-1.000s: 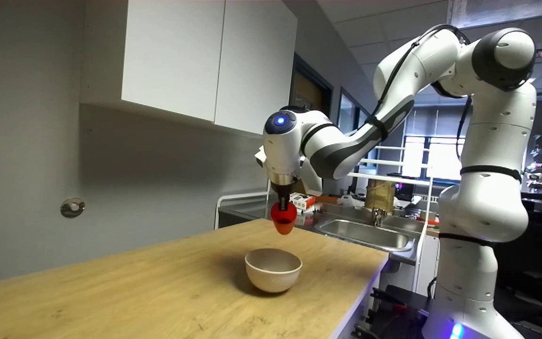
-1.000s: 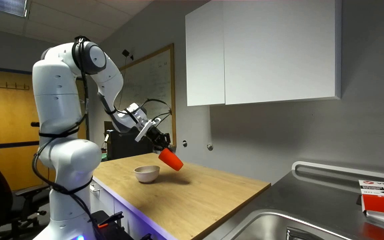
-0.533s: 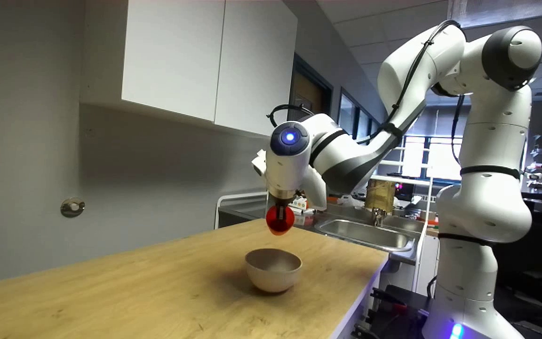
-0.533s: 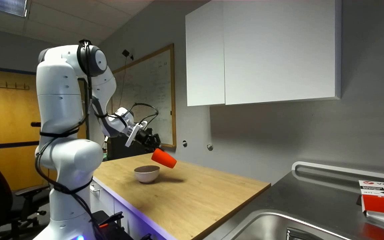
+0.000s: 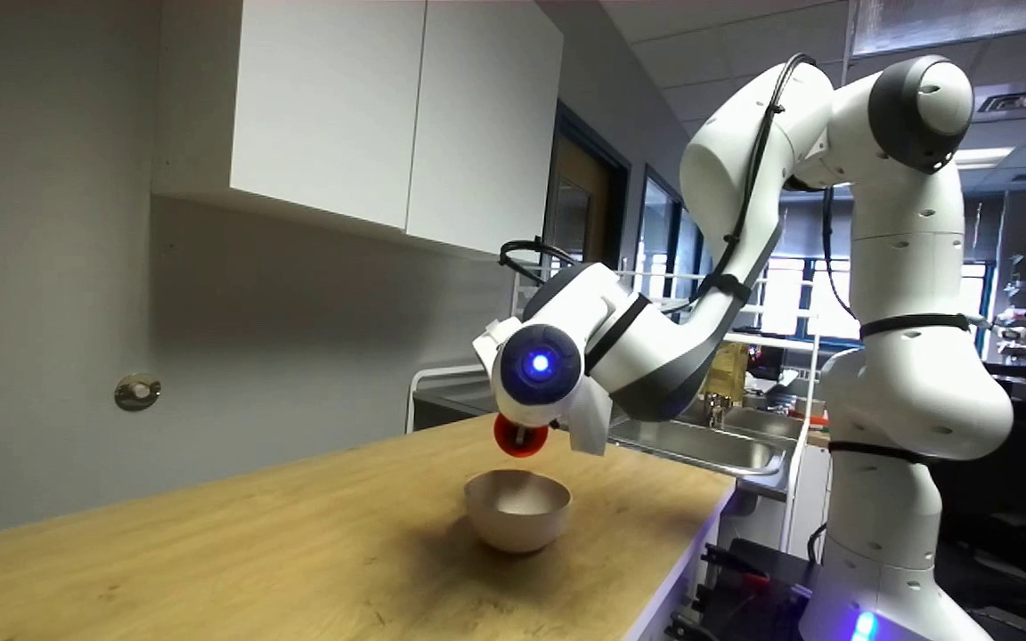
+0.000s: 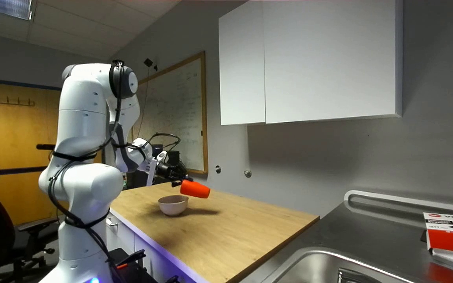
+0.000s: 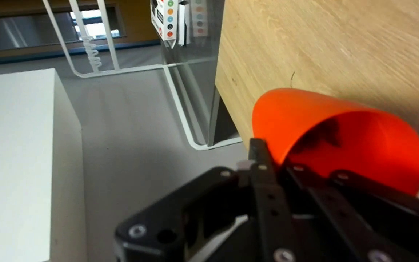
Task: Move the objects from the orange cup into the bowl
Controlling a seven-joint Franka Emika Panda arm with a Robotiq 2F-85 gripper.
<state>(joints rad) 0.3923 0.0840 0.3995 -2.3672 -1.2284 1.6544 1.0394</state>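
Note:
The orange cup (image 6: 195, 189) is held by its rim, tipped almost onto its side, above the table and a little higher than the bowl. It also shows in an exterior view (image 5: 505, 440) and in the wrist view (image 7: 384, 142). My gripper (image 7: 275, 165) is shut on the cup wall, one finger outside and one inside. The cup's mouth faces toward the bowl. A dark patch shows inside the cup; I cannot tell if it is an object or shadow. The white bowl (image 5: 517, 527) stands upright in both exterior views (image 6: 173, 206). No object shows in it; its bottom is hidden.
The bowl and cup are over a wooden table (image 5: 255, 552). A white wall cabinet (image 5: 326, 107) hangs above the back. A metal sink (image 5: 691, 445) and dark counter adjoin the table's end. A red and white box (image 6: 452, 234) lies on the counter.
The gripper has come lower and its wrist has turned. The cup has tipped from a steep slant to nearly level and has moved slightly toward the bowl. The bowl has not moved.

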